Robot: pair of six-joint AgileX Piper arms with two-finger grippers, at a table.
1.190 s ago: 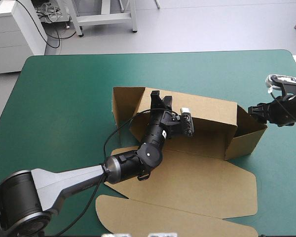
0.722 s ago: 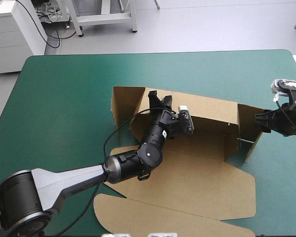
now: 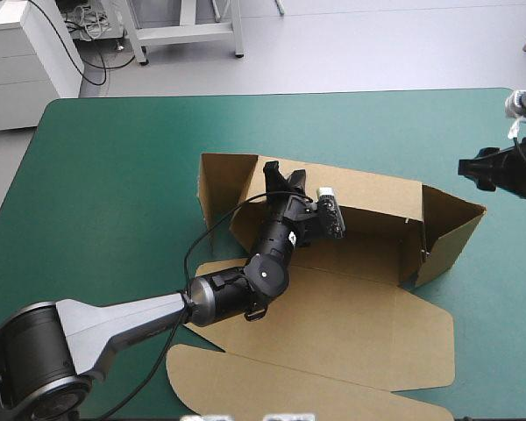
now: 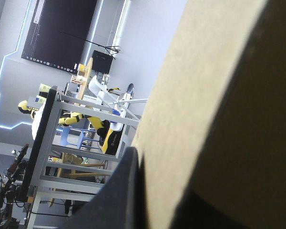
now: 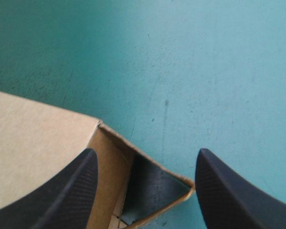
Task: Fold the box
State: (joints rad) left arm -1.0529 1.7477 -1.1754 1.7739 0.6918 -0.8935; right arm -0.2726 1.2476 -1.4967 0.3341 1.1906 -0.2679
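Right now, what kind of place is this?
Probably a robot lab: a teal-green table, a part-folded brown box on it, the left hand gripping its wall and the right hand open nearby.

The box (image 4: pixel 205 95) fills most of this view as a broad sheet of plain brown board, seen very close and rising at a slant out of the pincer (image 4: pixel 152 191). One black finger (image 4: pixel 117 195) lies pressed against one face of the sheet, its tip reaching partway up. The board's long free edge runs on upward past that tip. On the other side of the sheet a dark shape sits low against the board, too deep in shadow to make out clearly.
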